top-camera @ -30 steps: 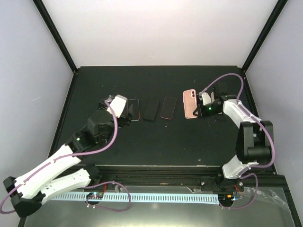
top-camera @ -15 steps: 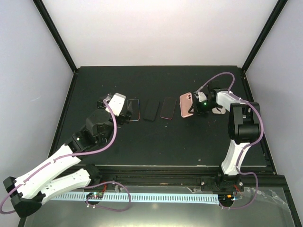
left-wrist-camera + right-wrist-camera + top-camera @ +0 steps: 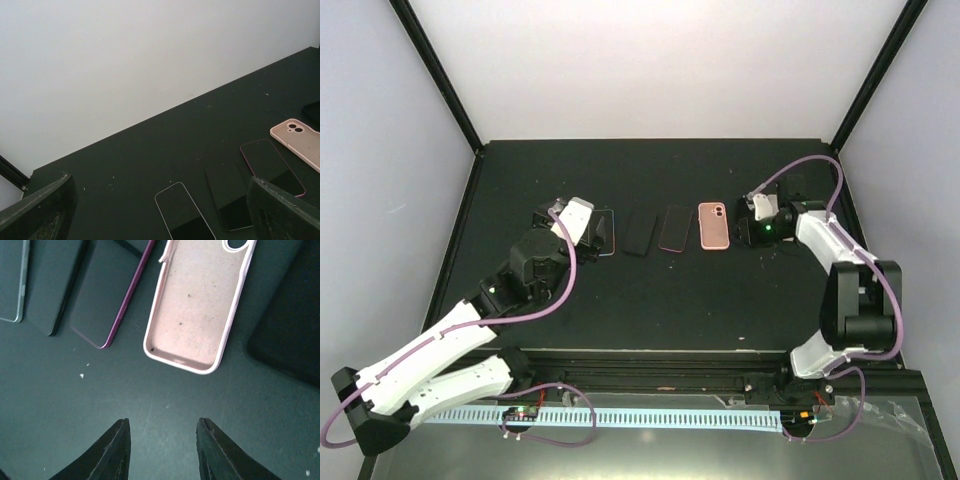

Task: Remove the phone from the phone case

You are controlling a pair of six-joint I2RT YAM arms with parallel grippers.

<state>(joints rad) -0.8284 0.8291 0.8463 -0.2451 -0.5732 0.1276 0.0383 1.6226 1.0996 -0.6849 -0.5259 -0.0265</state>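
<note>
Top external view: matte black table [image 3: 650, 300] with row of five flat items. Spread wide and empty: left gripper [image 3: 159, 180], at 9 o'clock end of row. Also parted, pinching nothing: right gripper [image 3: 162, 422]. At its 12 o'clock in wrist view, pink soft rectangular phone case [image 3: 197, 305], flat, hollow side up, nothing inside.

Just beside case at 3 o'clock: black phone, likely task's phone. At 9 o'clock: purple-rimmed dark phone [image 3: 102, 295]. Further along: black slab phone [image 3: 640, 232], white-rimmed phone [image 3: 603, 232].

Extraction judged done. Next: back right claw away without nudging case.

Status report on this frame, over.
Left gripper open, right gripper open, both empty. Pink case lies empty, flat; black phone beside it, apart. Nothing blocking.
</note>
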